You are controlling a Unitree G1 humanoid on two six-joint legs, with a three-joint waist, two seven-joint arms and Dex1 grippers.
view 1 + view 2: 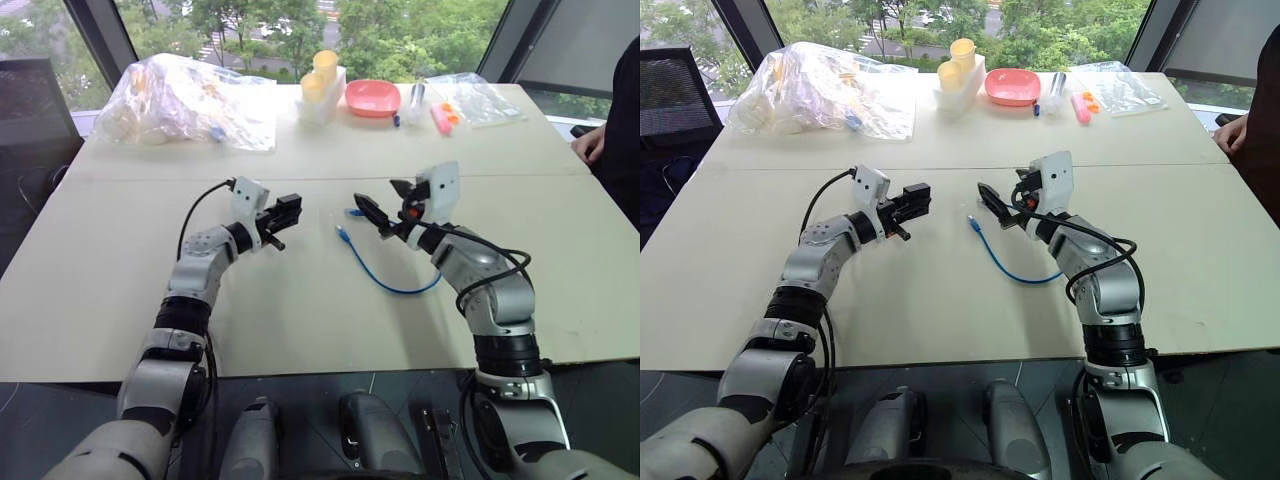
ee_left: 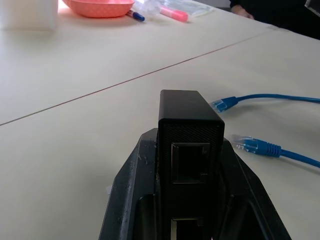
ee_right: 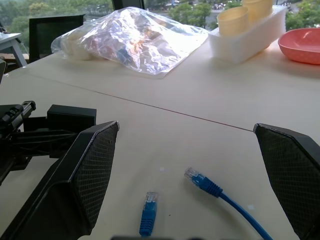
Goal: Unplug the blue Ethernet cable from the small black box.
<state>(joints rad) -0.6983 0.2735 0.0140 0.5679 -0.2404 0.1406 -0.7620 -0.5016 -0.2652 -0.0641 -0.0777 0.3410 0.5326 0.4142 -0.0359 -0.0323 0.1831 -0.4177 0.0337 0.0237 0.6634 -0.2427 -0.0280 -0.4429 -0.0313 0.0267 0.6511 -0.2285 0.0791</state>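
Observation:
My left gripper [image 1: 284, 214] is shut on the small black box [image 2: 189, 134], held just above the table left of centre, with an empty port on its outer face. The blue Ethernet cable [image 1: 388, 276] lies loose on the table between my arms, curving back toward my right arm. Both of its plugs are free on the table [image 3: 148, 212] [image 3: 201, 180], a short way from the box. My right gripper [image 1: 384, 206] hovers above the cable's plug ends, open, with nothing between its fingers. The box [image 3: 72, 118] also shows past the right gripper's left finger.
At the table's far side lie a crumpled clear plastic bag [image 1: 190, 100], a white tray with yellow cups [image 1: 322, 85], a pink bowl [image 1: 372, 97] and some markers [image 1: 442, 116]. A person's hand [image 1: 590, 142] rests at the far right edge. A dark chair [image 1: 35, 105] stands at the left.

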